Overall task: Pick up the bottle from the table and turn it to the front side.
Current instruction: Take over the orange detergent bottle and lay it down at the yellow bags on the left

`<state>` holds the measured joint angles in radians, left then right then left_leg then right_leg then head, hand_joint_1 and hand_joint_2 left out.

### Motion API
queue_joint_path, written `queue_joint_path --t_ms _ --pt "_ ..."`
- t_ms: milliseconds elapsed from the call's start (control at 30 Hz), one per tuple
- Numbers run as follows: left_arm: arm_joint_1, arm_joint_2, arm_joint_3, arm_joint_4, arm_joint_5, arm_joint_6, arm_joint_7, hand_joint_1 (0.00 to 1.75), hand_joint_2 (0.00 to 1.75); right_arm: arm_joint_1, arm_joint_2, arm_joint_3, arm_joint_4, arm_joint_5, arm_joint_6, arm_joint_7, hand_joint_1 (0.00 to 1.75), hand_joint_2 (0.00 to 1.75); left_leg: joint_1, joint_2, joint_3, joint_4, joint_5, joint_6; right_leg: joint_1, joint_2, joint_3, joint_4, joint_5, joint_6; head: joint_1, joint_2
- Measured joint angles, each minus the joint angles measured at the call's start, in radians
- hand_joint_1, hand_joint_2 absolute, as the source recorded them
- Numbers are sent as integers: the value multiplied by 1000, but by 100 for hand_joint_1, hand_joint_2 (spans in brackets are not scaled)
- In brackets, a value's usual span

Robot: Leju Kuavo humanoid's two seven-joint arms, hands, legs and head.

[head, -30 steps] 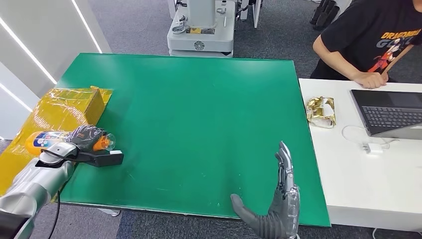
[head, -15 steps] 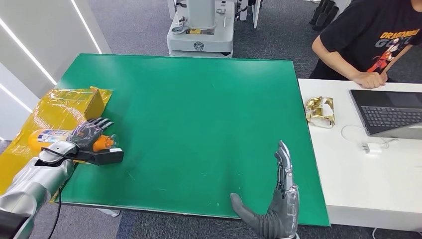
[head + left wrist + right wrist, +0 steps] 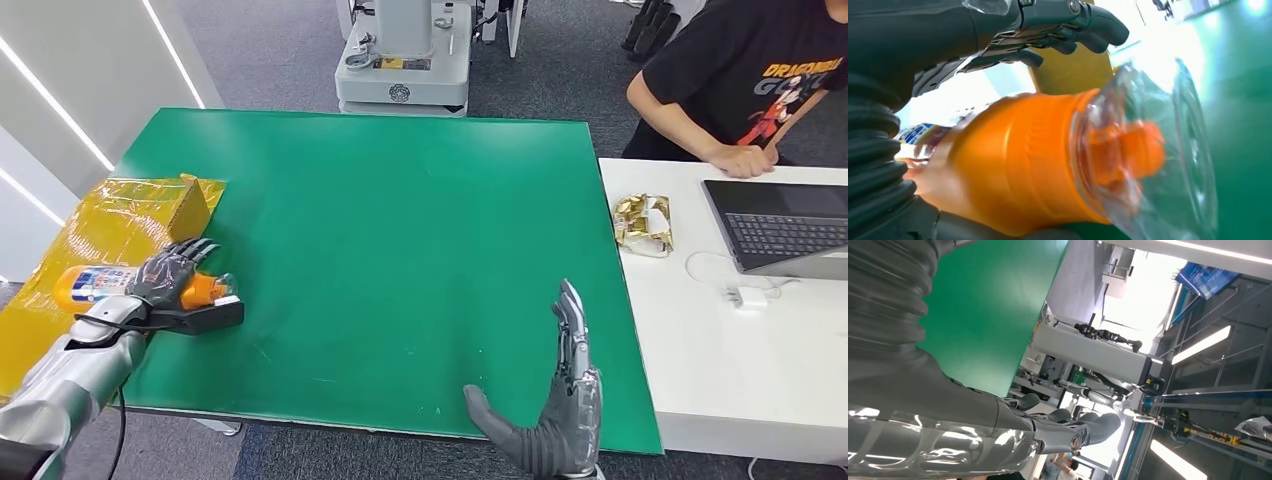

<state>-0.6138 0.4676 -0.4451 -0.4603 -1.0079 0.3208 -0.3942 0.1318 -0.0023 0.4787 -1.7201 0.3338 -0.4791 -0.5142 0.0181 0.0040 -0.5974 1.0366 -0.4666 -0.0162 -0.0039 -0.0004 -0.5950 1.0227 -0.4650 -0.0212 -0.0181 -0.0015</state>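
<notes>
One bottle [image 3: 100, 282] lies at the tabletop's [image 3: 400, 220] left edge; the left hand's [image 3: 165, 272] fingers have released it, so placement looks finished.

head view high over green table [image 3: 400, 250], wrist views close, sharing it

both hands [image 3: 172, 270] [image 3: 560, 415] (fingers spread) open

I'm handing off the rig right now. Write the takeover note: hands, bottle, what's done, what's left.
Left hand: fingers spread over the orange bottle, no firm grip visible.
Right hand: open, fingers pointing up, at the near edge of the green table, holding nothing.
Bottle: lying on its side at the table's left edge, beside the yellow box, clear cap toward the middle.
Done: bottle released.
Left: draw the open left hand away from the bottle.
</notes>
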Motion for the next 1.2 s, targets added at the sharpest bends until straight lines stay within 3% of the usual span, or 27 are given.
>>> queue_joint_path --t_ms 300,500,600,667,767,867,967,1100,1200 --pt "151 33 167 -194 14 174 9 0 175 16 7 -18 -8 -9 -19 -12 0 175 0 1 -2 0 0 0 0 2 -3 0 0 0 0 0" --pt "233 34 301 -371 13 264 -16 0 175 29 18 -24 -8 -10 -22 -17 0 175 0 1 -2 0 0 0 0 1 -3 -1 0 0 0 0" --pt "266 23 343 -444 30 317 -68 0 175 31 22 -26 -7 -8 -21 -17 0 175 0 1 -2 0 0 0 0 1 -3 -1 0 0 0 0" --pt "294 -11 396 -532 31 356 -149 0 175 32 23 -26 -7 -6 -19 -18 0 175 0 0 -2 0 0 0 0 0 -3 -1 0 0 0 0" --pt "328 -115 507 -709 53 372 -274 0 175 29 24 -26 -2 -6 -22 -25 0 175 -1 0 -3 0 0 0 -1 0 -2 -2 0 1 0 0" --pt "340 -232 546 -866 152 373 -299 0 175 17 24 -22 8 -14 -37 -35 0 175 -1 0 -3 1 0 1 -2 0 -2 -2 1 2 0 0" --pt "344 -323 526 -957 264 372 -305 0 175 5 24 -15 18 -17 -46 -36 0 175 -2 -1 -2 1 -1 1 -2 -1 -1 -3 1 2 0 0" --pt "348 -409 467 -1019 399 372 -306 0 175 -2 24 -10 29 -20 -50 -37 0 175 -2 -1 -2 1 -1 1 -2 -1 -1 -3 1 2 0 0" --pt "356 -463 385 -1037 704 356 -306 0 175 -5 24 -5 35 -27 -52 -39 0 175 -2 -1 -2 1 -1 1 -2 -1 -1 -3 1 2 0 0"
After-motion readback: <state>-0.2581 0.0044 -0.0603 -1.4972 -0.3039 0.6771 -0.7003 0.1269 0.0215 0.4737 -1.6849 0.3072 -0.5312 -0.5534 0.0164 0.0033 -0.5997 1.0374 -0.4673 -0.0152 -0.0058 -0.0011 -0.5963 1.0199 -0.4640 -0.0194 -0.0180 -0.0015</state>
